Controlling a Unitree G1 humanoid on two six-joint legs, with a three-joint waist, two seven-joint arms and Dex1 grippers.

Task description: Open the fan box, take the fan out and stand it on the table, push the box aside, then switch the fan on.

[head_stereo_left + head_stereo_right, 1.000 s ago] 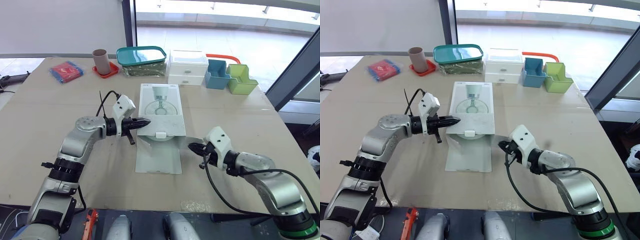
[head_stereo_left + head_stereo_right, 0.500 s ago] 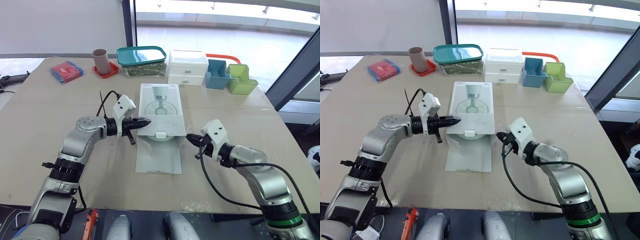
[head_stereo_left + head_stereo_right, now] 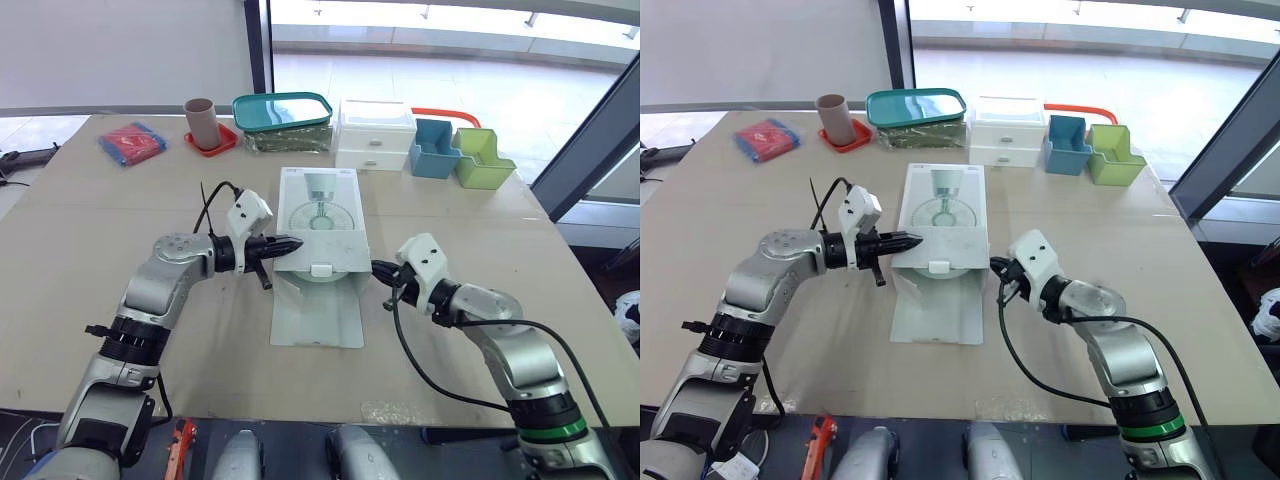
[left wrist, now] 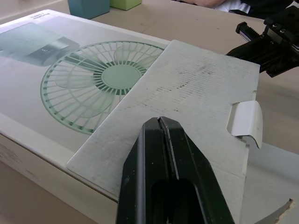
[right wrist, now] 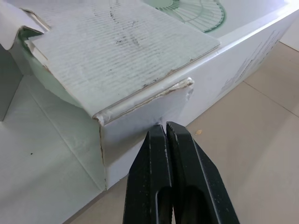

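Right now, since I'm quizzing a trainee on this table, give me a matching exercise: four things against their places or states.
1. left claw
2. right claw
3. brown paper cup
4. green plastic bin

A. beside the blue plastic bin
B. on the red square tray
C. shut, at the white cardboard fan box's left side
D. shut, at the box's right side

Pairs: 1-C, 2-D, 3-B, 4-A.

I see a beige table (image 3: 70,260) filling the frame's middle, a grey wall (image 3: 120,50) at upper left, and bright daylit windows (image 3: 450,60) across the upper right.
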